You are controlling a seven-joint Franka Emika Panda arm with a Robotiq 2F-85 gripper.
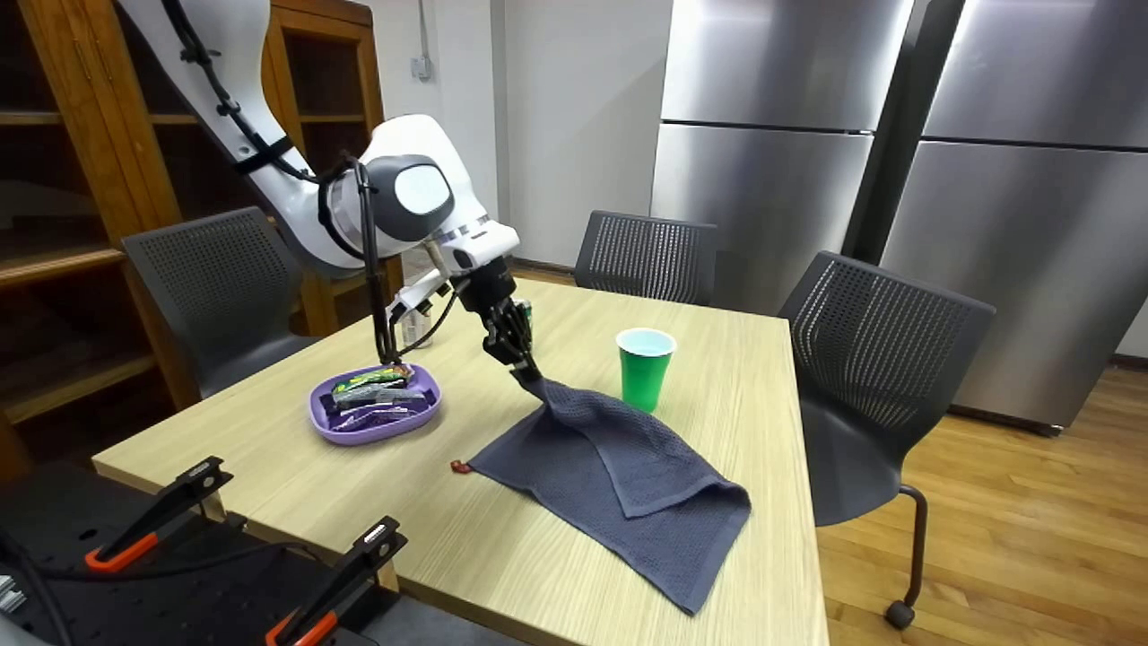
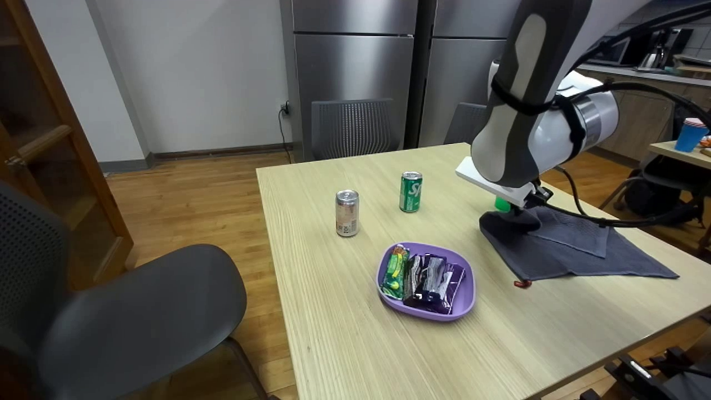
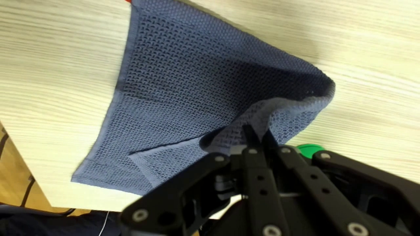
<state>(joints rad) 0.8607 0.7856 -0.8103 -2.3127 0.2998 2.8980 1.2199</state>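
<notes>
Holds towel (image 1: 619, 484), spread nr table (image 1: 749, 395) edge, pinched in claw (image 1: 529, 372) & could tip adj. cup (image 1: 644, 372) if pulling sideways.

Both exterior views: cloth (image 1: 583, 498) on surface (image 1: 466, 538), end effector (image 1: 529, 372) at its back edge, tray (image 1: 359, 437) left of cloth, snack packs (image 1: 372, 399) in tray. In an exterior view: cup (image 1: 644, 377) behind cloth, right of end effector. In an exterior view: left can (image 2: 347, 214) behind-left of tray, right can (image 2: 411, 192) behind tray.
</notes>
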